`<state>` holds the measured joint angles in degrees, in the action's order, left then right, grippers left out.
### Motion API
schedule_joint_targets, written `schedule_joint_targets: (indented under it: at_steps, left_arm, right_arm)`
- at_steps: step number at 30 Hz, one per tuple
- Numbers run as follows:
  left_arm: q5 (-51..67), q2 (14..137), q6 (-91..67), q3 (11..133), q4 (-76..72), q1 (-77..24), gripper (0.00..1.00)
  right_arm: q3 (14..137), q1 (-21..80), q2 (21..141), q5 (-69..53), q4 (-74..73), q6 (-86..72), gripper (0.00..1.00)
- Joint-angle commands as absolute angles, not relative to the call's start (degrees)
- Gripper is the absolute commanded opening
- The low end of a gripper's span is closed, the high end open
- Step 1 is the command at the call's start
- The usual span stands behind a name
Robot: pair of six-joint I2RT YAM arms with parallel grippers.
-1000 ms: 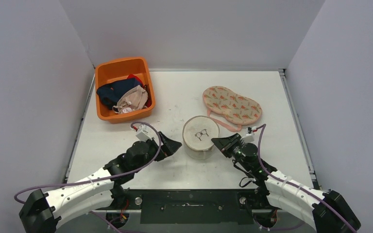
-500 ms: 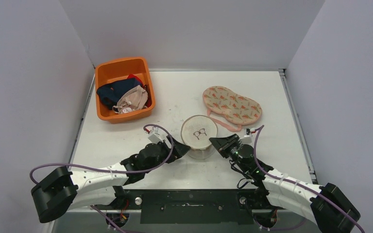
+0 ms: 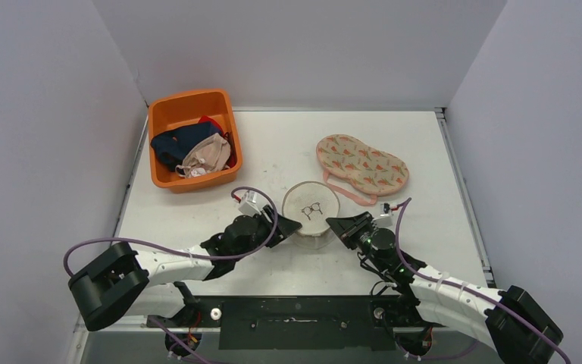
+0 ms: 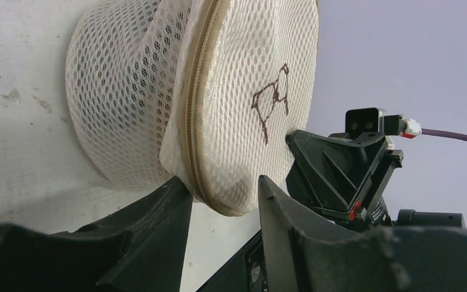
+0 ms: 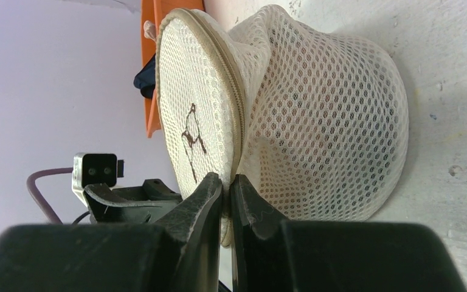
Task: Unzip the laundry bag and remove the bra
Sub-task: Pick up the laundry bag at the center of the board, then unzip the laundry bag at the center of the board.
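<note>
White tabletop (image 3: 273, 144) carries an orange tub (image 3: 168, 106) of clothes at its far left corner. The round mesh laundry bag (image 3: 312, 208) stands zipped, near the middle of the table. The left pincer (image 4: 223, 181) straddles its rim, part-open. The right pincer (image 5: 227, 177) is pinched tight on the zip seam.

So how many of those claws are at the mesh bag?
2. Left gripper straddles the bag's left rim, jaws apart; right gripper is shut on its right rim.

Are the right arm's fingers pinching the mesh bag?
Yes, the right wrist view shows the fingers closed together on the zippered rim of the mesh bag.
</note>
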<state>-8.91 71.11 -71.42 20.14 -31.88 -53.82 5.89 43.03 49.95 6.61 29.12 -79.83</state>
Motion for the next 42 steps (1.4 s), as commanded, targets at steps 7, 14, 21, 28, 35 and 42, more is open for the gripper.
schedule_joint_targets:
  at_steps: [7, 14, 21, 28, 35, 42]
  left_arm:
    - [-5.1, 74.1, -72.3, 22.3, -38.1, -51.6, 0.17]
    - [-5.3, 70.9, -70.4, 22.6, -32.8, -50.4, 0.00]
    - [-5.9, 63.8, -71.1, 24.8, -20.7, -48.8, 0.00]
    - [-0.3, 59.7, -77.5, 30.0, -8.8, -42.8, 0.00]
    - [4.8, 58.3, -82.6, 31.0, -5.6, -39.7, 0.00]
    - [8.2, 57.7, -83.7, 32.1, -1.5, -37.1, 0.00]
  right_arm:
    - [5.9, 43.9, 48.0, 6.9, 30.4, -77.3, 0.05]
    - [11.1, 44.0, 45.0, 2.4, 20.3, -64.3, 0.81]
    - [22.9, 44.9, 39.7, 4.1, 1.8, -40.4, 0.94]
    - [21.6, 48.5, 43.3, 0.7, 9.6, -33.2, 0.92]
    - [19.3, 48.7, 46.0, -6.8, 21.3, -32.1, 0.87]
    - [19.7, 48.9, 51.8, -10.6, 26.6, -29.6, 0.67]
